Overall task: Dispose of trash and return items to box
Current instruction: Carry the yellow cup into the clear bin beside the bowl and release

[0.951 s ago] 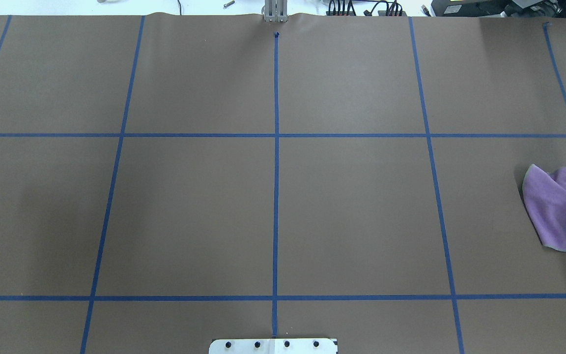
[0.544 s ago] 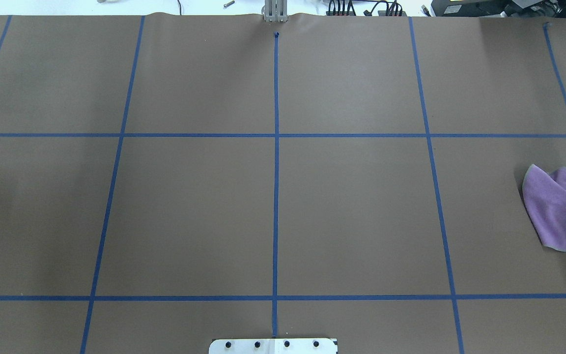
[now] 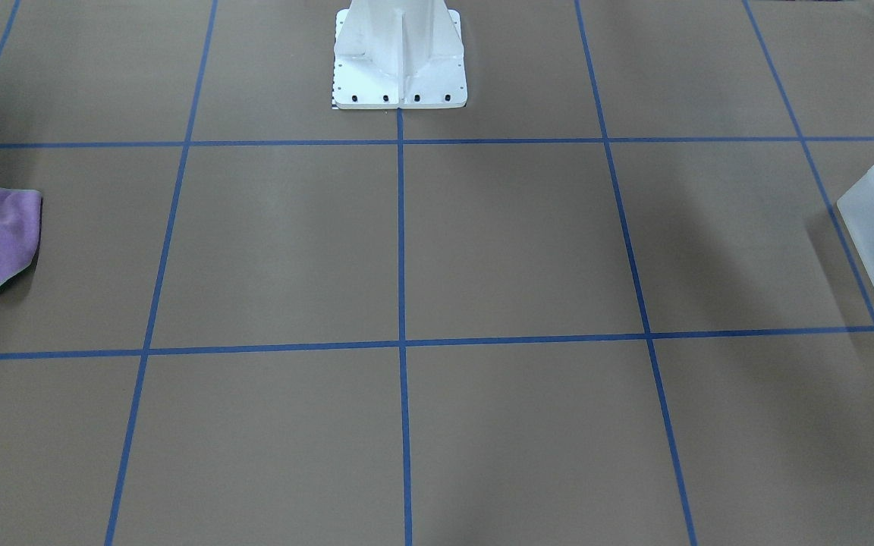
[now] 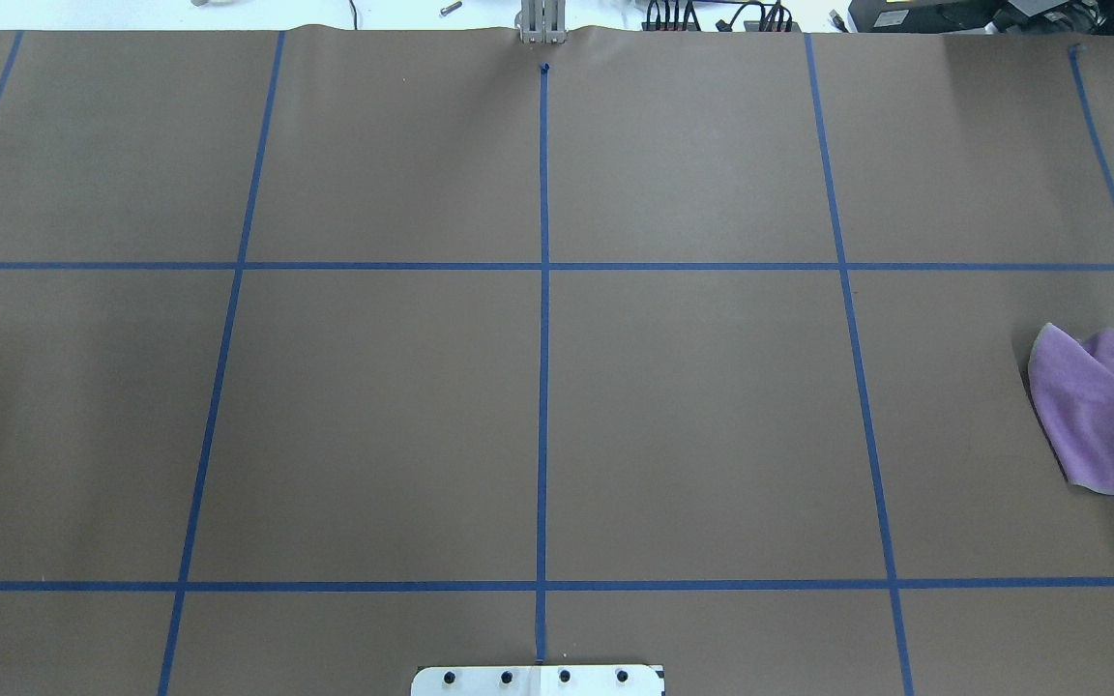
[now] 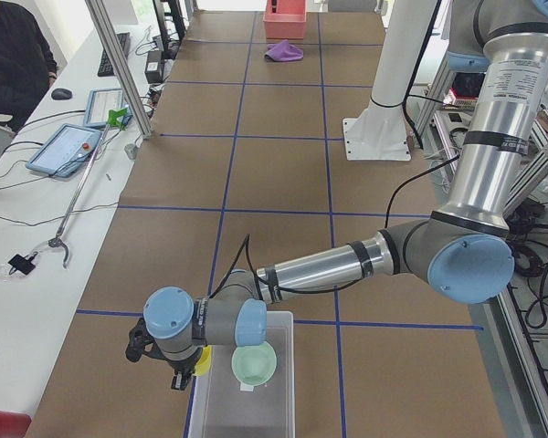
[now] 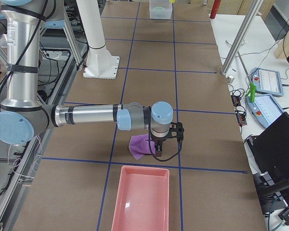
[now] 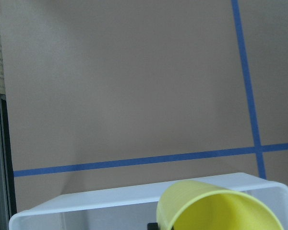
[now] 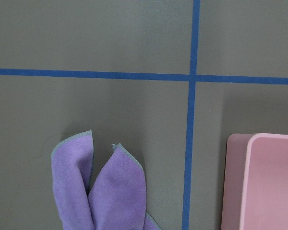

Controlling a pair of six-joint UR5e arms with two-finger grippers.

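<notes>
The box point(image 5: 242, 406) is a frosted-white bin at the table's left end, also seen at the edge of the front view point(image 3: 873, 235). A pale teal bowl point(image 5: 255, 363) lies inside it. My left gripper point(image 5: 184, 372) hangs at the box's near-left corner and holds a small yellow cup point(image 7: 216, 206) tilted over the box rim point(image 7: 110, 203). At the other end, my right gripper point(image 6: 159, 153) hovers over a crumpled purple cloth point(image 6: 137, 144). Its fingers are hidden in the wrist view, so I cannot tell its state. Trash is out of view.
A pink tray point(image 6: 142, 197) sits at the table's right end, just past the purple cloth point(image 8: 101, 191). The white robot pedestal point(image 3: 399, 53) stands at the table's back middle. A person sits at a side bench with tablets point(image 5: 68, 146) and cables.
</notes>
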